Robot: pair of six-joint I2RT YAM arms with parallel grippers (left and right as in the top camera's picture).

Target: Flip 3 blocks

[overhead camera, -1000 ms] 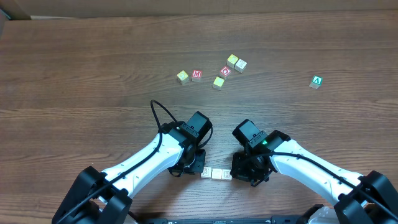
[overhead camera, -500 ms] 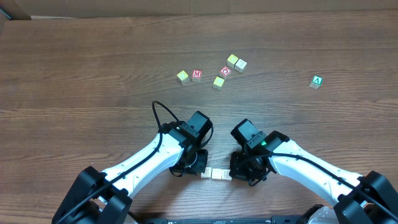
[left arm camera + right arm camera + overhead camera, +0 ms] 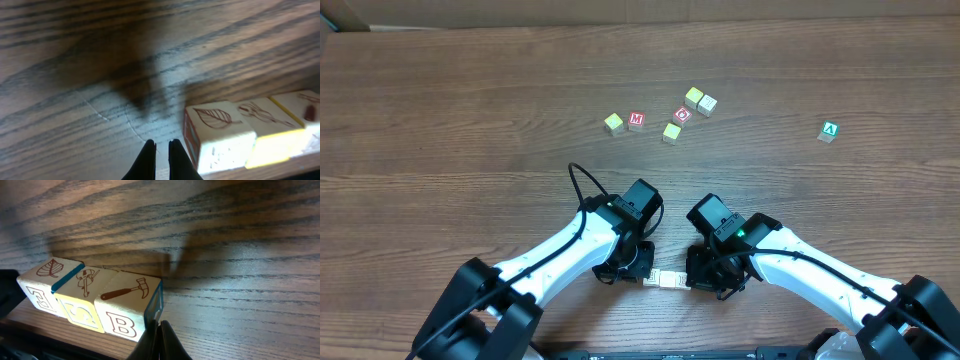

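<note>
The left jaws, pressed together and empty, sit just beside the leaf block; the right jaws, likewise together, sit just beside the hammer block. The three blocks form a touching row near the table's front edge. Light, hard, smooth wood, I'd say: pinch opposite faces. The wrist views show their pictures; overhead the row shows between the arms.

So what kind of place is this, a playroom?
Probably a robot test bench, not a playroom: a wood-grain table, two white robot arms reaching over it, and a row of three alphabet blocks to practise on.
</note>
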